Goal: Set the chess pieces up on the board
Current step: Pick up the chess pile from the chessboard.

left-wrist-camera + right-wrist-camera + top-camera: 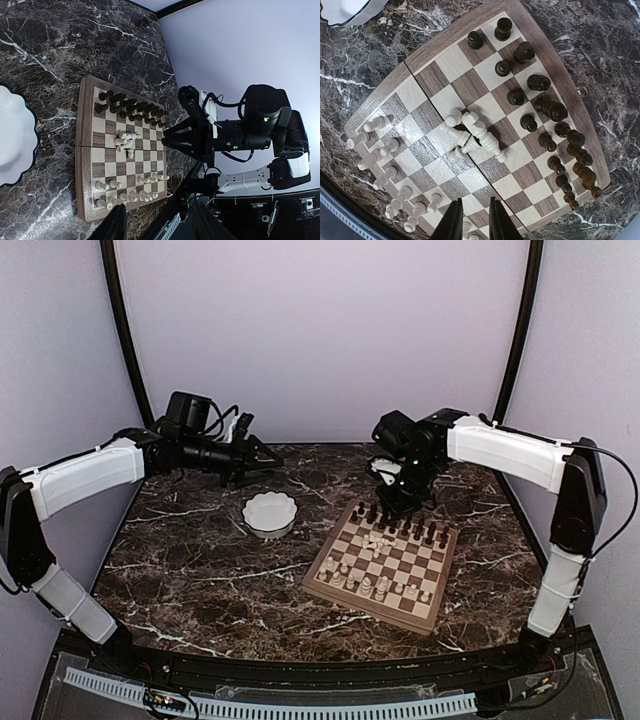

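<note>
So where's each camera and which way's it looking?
Top: high behind the left arm and right arm, both showing, facing down at the dark marble table.
Left wrist: on the left hand, facing sideways over the square wooden chessboard toward the right arm.
Right wrist: on the right hand, facing straight down at the board.
Shared: both wrists see the heaped pale cream chess pieces.

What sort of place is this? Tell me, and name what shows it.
Most likely a robot test cell, not a home: left arm and right arm mounted at the near edge of a marble-patterned table, plain pale walls with black poles, and a chessboard and white bowl staged there.
</note>
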You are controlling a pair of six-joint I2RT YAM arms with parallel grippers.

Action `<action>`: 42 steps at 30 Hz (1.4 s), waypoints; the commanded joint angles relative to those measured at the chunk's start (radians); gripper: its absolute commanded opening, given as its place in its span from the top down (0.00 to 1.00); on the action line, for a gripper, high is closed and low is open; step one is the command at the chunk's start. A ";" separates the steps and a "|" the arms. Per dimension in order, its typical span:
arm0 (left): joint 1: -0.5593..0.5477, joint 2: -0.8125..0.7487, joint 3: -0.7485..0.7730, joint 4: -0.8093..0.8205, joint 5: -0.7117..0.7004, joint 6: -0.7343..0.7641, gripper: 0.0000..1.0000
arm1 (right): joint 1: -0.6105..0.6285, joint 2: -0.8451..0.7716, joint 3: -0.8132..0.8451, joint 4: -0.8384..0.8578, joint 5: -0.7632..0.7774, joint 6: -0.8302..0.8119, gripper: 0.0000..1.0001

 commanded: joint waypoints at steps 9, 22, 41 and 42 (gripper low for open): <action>-0.026 -0.001 0.031 -0.038 0.014 0.052 0.54 | 0.009 0.100 -0.055 0.088 0.055 -0.084 0.81; -0.029 0.023 0.046 -0.024 0.031 0.045 0.54 | 0.008 0.152 -0.095 0.120 0.084 -0.132 0.76; -0.030 0.032 0.037 -0.007 0.051 0.041 0.54 | 0.005 0.156 -0.184 0.178 0.032 -0.140 0.78; -0.030 0.032 0.037 -0.005 0.052 0.042 0.54 | 0.005 0.155 -0.190 0.183 0.030 -0.140 0.80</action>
